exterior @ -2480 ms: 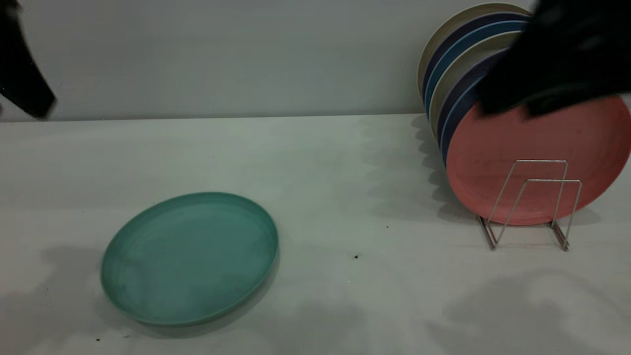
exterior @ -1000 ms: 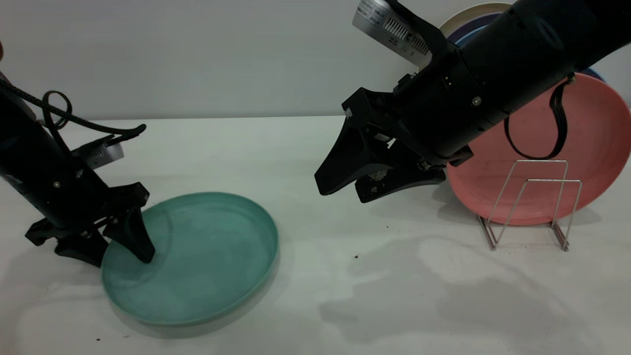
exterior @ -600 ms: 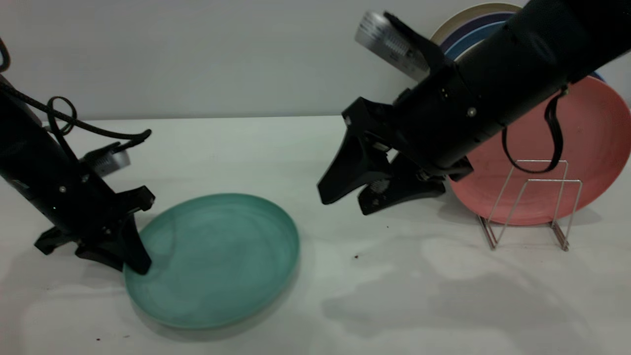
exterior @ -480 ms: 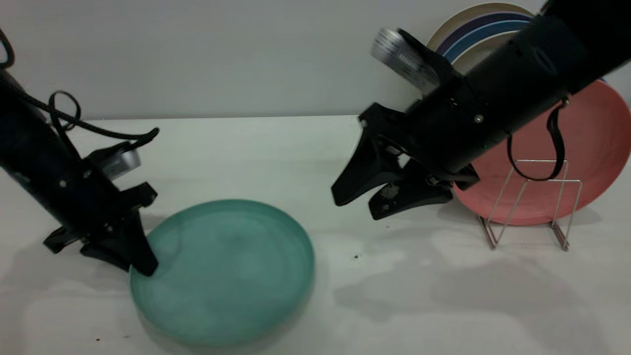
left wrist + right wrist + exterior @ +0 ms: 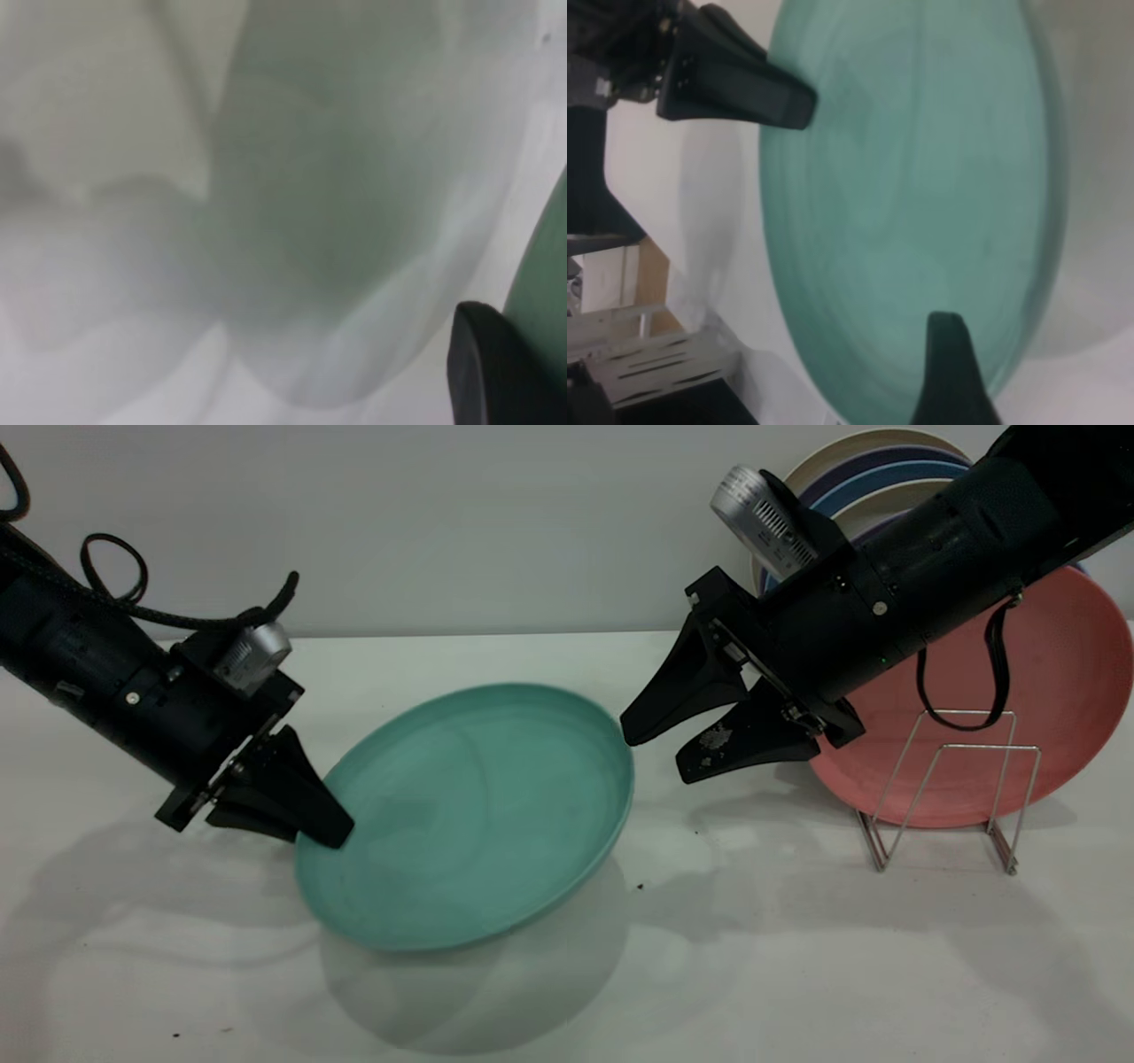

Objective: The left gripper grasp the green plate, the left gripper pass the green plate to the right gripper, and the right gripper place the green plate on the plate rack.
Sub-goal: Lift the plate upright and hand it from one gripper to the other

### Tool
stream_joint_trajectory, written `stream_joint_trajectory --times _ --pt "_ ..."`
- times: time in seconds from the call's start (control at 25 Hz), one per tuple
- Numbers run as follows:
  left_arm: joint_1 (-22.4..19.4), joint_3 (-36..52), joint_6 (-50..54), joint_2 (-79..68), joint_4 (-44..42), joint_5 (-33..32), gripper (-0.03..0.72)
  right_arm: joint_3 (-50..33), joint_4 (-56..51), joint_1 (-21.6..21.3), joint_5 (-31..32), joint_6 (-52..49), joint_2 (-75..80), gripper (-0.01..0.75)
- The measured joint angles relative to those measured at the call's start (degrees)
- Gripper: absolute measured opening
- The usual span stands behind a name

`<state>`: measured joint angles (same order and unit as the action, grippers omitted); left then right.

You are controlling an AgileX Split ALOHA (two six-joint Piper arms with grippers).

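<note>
The green plate [image 5: 469, 815] hangs tilted above the white table [image 5: 797, 957], clear of the surface, with its shadow lying on the table beneath it. The left gripper [image 5: 323, 828] is clamped on the plate's rim at the edge farthest from the plate rack [image 5: 952, 793], its 2 fingers closed down on that rim, 1 over the plate's inner face and the other behind it. In the right wrist view the same claw [image 5: 784, 102] shows pinching the plate's [image 5: 912, 204] edge. The right gripper [image 5: 656, 753] sits between the plate and the rack, its 2 fingers spread apart and holding nothing; the tip of its upper finger is just beside the plate's near rim, and whether it touches cannot be told. The rack stands on the table on the far side of the right gripper from the plate, with a salmon-pink plate [image 5: 1063, 691] leaning upright in it and several blue and cream plates [image 5: 873, 469] stacked on edge behind that. The left wrist view shows only a blurred sliver of green rim [image 5: 540, 292] beside 1 dark fingertip [image 5: 496, 363].
</note>
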<state>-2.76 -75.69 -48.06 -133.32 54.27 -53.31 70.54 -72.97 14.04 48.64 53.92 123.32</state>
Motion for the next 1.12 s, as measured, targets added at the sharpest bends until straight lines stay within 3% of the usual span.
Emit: stream_joint_trajectory --times 0.2,0.52,0.64,0.84,0.96,1.12 --pt "0.65 0.00 -1.46 0.00 3.01 -0.29 0.022 0.00 -0.05 0.00 0.09 0.00 0.00 0.537" --pt "6.14 -0.05 -4.45 0.00 5.48 0.48 0.022 0.00 -0.10 0.00 0.14 -0.04 0.00 0.514" --pt "6.46 -0.05 -4.91 0.00 7.51 0.61 0.022 0.00 -0.05 0.00 0.14 -0.04 0.00 0.431" --pt "6.46 -0.05 -5.38 0.00 8.14 0.90 0.042 0.00 0.29 -0.14 -0.22 -0.04 0.00 0.147" --pt "6.46 -0.05 -5.10 0.00 8.88 0.79 0.101 0.00 0.85 -0.31 -0.78 -0.04 0.21 0.133" --pt "6.46 -0.05 -4.93 0.00 9.06 0.38 0.321 0.00 0.85 -0.31 -0.78 0.01 0.44 0.115"
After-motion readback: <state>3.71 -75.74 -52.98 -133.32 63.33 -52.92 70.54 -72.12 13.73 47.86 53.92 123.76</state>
